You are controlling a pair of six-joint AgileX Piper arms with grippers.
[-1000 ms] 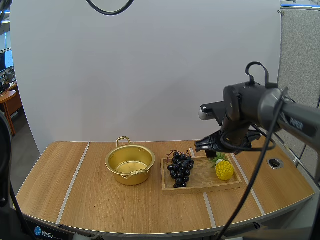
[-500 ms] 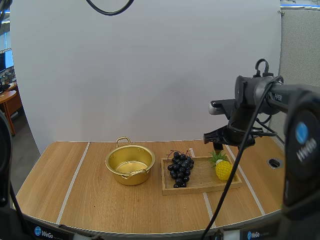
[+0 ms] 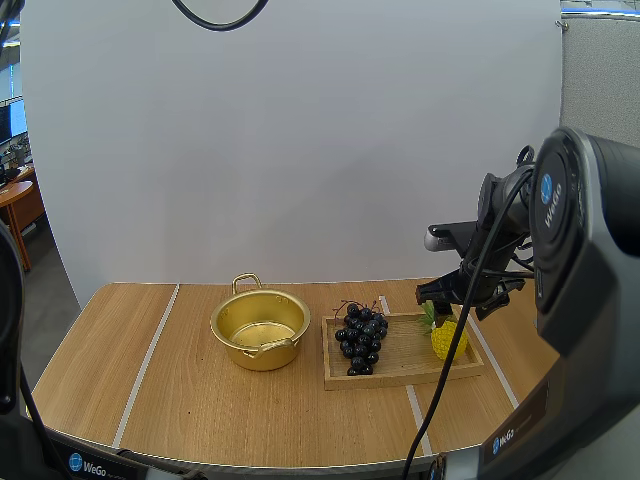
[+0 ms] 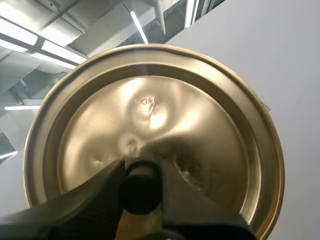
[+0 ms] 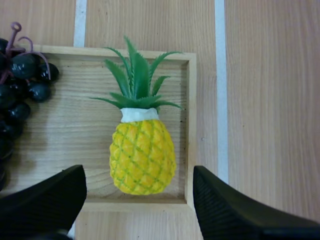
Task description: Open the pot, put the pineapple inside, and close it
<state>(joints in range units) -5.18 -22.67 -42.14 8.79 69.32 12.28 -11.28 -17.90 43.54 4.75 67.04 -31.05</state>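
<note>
A gold pot (image 3: 260,328) stands uncovered on the table, left of a wooden tray (image 3: 400,357). The small yellow pineapple (image 3: 447,338) with green leaves lies at the tray's right end. My right gripper (image 3: 470,300) hovers just above it. In the right wrist view its black fingers (image 5: 45,202) stand wide apart on either side of the pineapple (image 5: 142,153), with no contact. My left gripper (image 4: 142,187) is shut on the black knob (image 4: 141,186) of the gold lid (image 4: 155,125), held up in the air.
A bunch of dark grapes (image 3: 361,335) lies at the tray's left end, close to the pineapple. The tray's rim (image 5: 190,130) runs just right of the fruit. Bare wooden table (image 3: 150,380) lies left of and in front of the pot.
My right arm has swung right and lowered towards the pineapple. The pot, tray and fruit have not moved.
</note>
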